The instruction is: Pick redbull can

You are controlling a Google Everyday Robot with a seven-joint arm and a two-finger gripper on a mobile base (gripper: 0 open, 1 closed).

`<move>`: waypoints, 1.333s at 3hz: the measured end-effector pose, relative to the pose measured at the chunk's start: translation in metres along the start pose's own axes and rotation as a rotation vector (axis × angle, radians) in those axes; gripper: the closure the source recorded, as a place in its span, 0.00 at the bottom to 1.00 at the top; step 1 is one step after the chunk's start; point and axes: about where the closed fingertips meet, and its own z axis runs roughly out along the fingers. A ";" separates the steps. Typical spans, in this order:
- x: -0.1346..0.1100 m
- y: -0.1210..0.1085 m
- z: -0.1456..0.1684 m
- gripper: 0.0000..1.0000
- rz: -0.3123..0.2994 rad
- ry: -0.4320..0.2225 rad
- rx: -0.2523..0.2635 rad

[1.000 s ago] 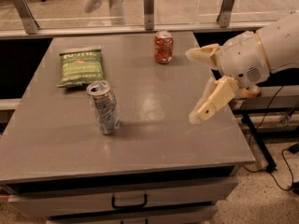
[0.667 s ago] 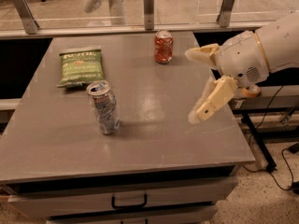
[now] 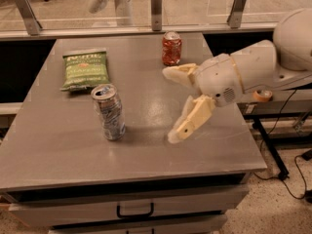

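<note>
The redbull can (image 3: 109,112) is a slim silver-and-blue can with a shiny dented top. It stands upright on the grey table (image 3: 68,150), left of centre. My gripper (image 3: 171,106) hangs over the table to the right of the can, well apart from it. Its two cream fingers are spread wide and hold nothing: one finger (image 3: 178,74) points left, the other finger (image 3: 190,121) points down-left toward the table top.
A shorter orange-red soda can (image 3: 171,48) stands at the back of the table, behind my gripper. A green chip bag (image 3: 85,68) lies flat at the back left. A glass rail with metal posts (image 3: 156,6) runs behind the table. A drawer handle (image 3: 134,212) is below the front edge.
My gripper and arm have moved left, over the table and closer to the redbull can. The cans and the bag have not moved.
</note>
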 end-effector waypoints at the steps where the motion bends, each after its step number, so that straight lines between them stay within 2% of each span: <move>1: -0.011 0.002 0.044 0.00 -0.003 -0.056 -0.049; 2: -0.022 -0.005 0.078 0.00 -0.009 -0.085 -0.083; 3: -0.031 -0.002 0.114 0.00 -0.019 -0.100 -0.135; 4: -0.029 -0.002 0.138 0.16 -0.012 -0.123 -0.167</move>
